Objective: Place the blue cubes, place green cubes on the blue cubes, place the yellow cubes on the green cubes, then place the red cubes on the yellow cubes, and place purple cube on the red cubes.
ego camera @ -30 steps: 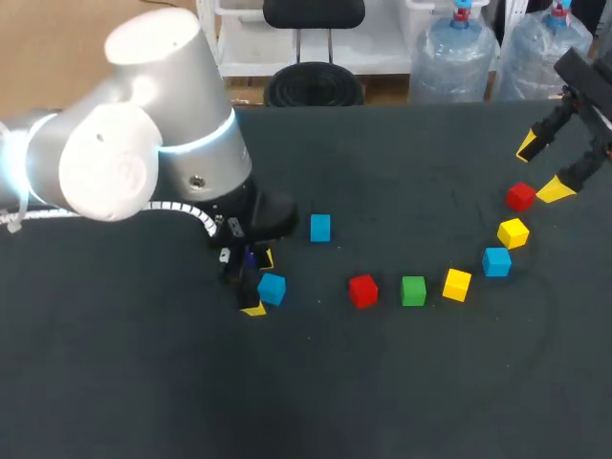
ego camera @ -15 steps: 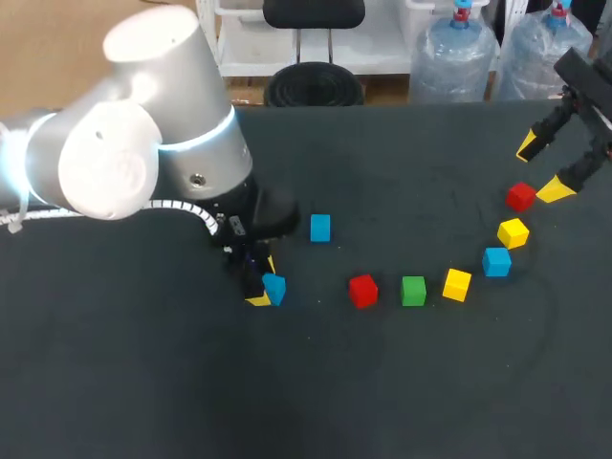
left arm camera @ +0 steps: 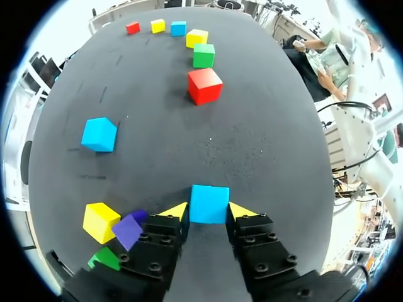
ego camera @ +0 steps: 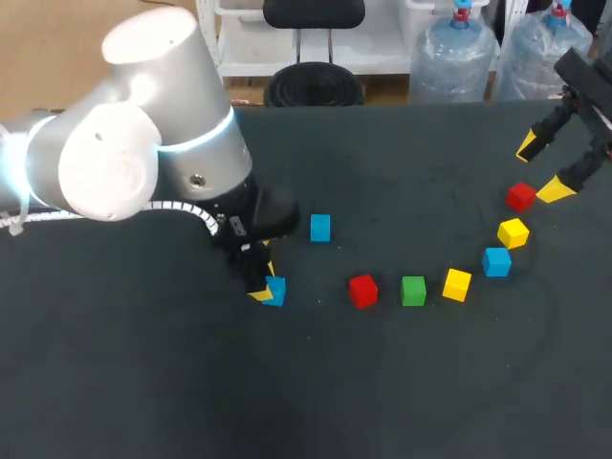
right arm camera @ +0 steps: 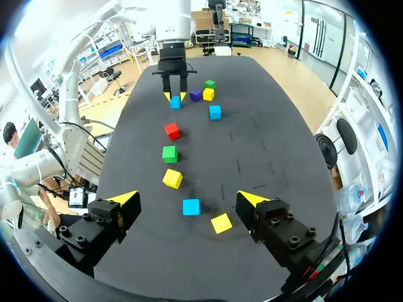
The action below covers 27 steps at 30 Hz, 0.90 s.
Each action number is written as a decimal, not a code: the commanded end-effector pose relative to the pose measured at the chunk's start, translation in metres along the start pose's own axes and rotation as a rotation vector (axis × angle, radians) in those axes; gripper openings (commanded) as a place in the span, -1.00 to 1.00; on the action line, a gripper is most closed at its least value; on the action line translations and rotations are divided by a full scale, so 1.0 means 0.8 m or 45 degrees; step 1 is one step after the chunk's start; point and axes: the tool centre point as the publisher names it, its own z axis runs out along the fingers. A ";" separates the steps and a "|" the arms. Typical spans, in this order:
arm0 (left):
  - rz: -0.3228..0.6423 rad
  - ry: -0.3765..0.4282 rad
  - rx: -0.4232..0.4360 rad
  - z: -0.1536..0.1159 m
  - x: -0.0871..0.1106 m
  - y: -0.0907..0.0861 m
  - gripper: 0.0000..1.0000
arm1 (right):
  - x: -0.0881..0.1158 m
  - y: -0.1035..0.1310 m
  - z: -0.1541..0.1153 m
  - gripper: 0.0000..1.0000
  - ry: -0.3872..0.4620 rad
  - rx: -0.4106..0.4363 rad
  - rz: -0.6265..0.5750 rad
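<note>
In the head view the left gripper is clamped on a small blue cube low over the dark matte table, left of the middle; whether that cube is lifted I cannot tell. A second blue cube lies near it, farther from the robot. To the right runs a curved line: a red cube, a green cube, a yellow cube, a third blue cube, a second yellow cube and a second red cube. This last one lies just beside the right gripper, whose fingers stand wide apart and hold nothing. In the left wrist view both yellow tips press opposite sides of the small blue cube. Beside one finger a third yellow cube, a purple cube and a second green cube sit close together. In the right wrist view the third blue cube and second yellow cube lie between the spread fingers, touched by neither.
</note>
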 end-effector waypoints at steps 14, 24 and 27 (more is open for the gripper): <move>0.011 -0.071 -0.007 -0.023 -0.022 0.009 -1.00 | 0.000 -0.001 0.000 1.00 -0.001 -0.002 -0.001; 0.024 -0.084 0.003 -0.032 -0.036 0.036 -1.00 | 0.000 -0.001 0.000 1.00 -0.001 -0.002 -0.001; 0.037 -0.071 0.007 -0.033 -0.039 0.045 -1.00 | 0.000 -0.001 0.000 1.00 -0.001 -0.002 -0.001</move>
